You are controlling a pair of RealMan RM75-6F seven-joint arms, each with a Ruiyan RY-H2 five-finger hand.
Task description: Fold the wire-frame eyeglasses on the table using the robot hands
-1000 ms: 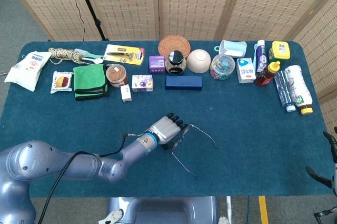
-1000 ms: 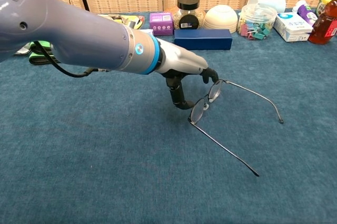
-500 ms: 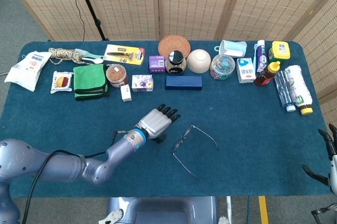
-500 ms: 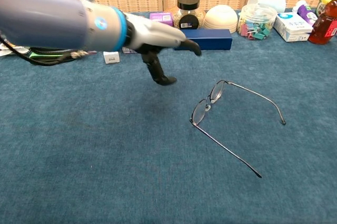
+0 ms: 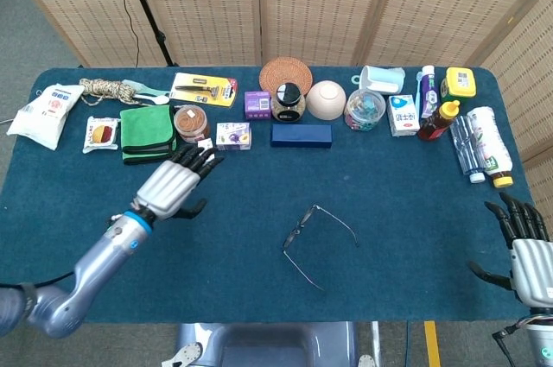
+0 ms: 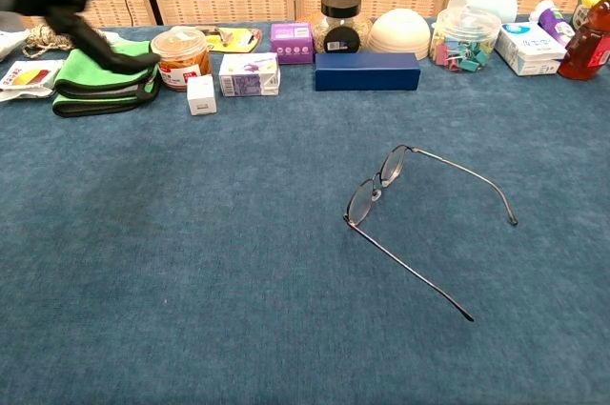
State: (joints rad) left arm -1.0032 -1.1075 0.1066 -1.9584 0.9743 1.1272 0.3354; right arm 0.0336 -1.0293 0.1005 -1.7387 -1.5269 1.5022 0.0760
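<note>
The left hand (image 5: pixel 173 186) sits at middle left of the head view, fingers spread, holding nothing, its arm running to the lower left corner. The right hand (image 5: pixel 524 246) shows at the lower right edge, fingers apart and empty.

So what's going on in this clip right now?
Nothing is being held at this moment. The wire-frame eyeglasses lie on the blue table with both temples unfolded. The left hand hovers open, well off to the left of them, near the green cloth. The right hand is open at the table's right edge. The folding is not yet done.
</note>
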